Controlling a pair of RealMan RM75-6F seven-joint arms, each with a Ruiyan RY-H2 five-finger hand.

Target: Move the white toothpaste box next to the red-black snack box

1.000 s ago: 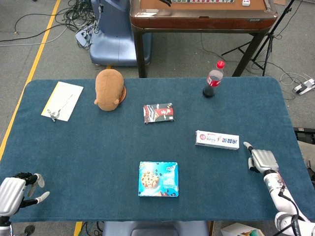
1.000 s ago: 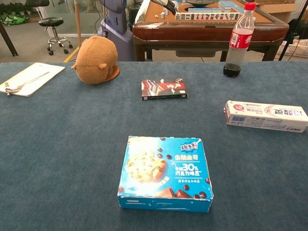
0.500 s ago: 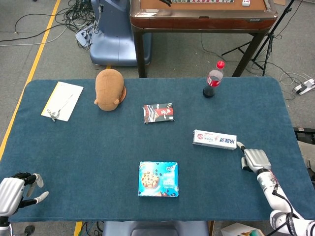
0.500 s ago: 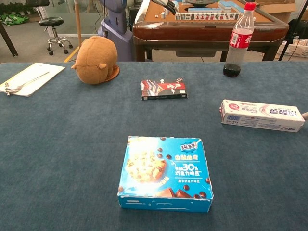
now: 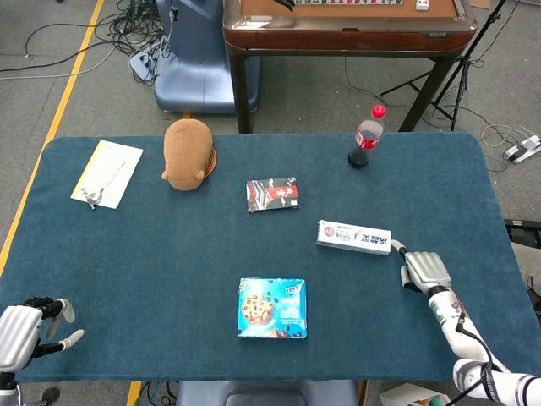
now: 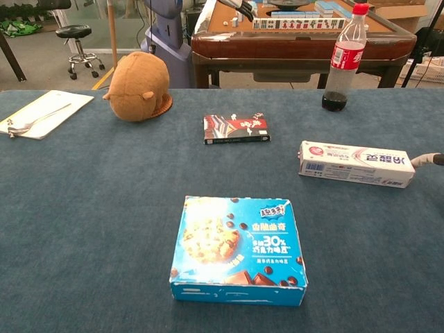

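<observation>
The white toothpaste box (image 5: 353,238) lies flat right of centre, also seen in the chest view as the white toothpaste box (image 6: 356,164). The red-black snack box (image 5: 272,194) sits further back and to the left, a clear gap between them; in the chest view the red-black snack box (image 6: 235,128) lies mid-table. My right hand (image 5: 423,270) is low on the cloth just right of the toothpaste box, one fingertip (image 6: 424,160) touching the box's right end, holding nothing. My left hand (image 5: 25,327) rests at the near left corner, fingers apart and empty.
A blue cookie box (image 5: 271,308) lies near the front edge. A cola bottle (image 5: 366,137) stands at the back right, a brown plush toy (image 5: 187,153) at the back left, and a white paper with a spoon (image 5: 106,173) at the far left. The blue table (image 5: 169,254) ends just behind the bottle.
The right hand slid left across the cloth, and the toothpaste box moved left ahead of it, closer to the snack box. The left hand stayed put.
</observation>
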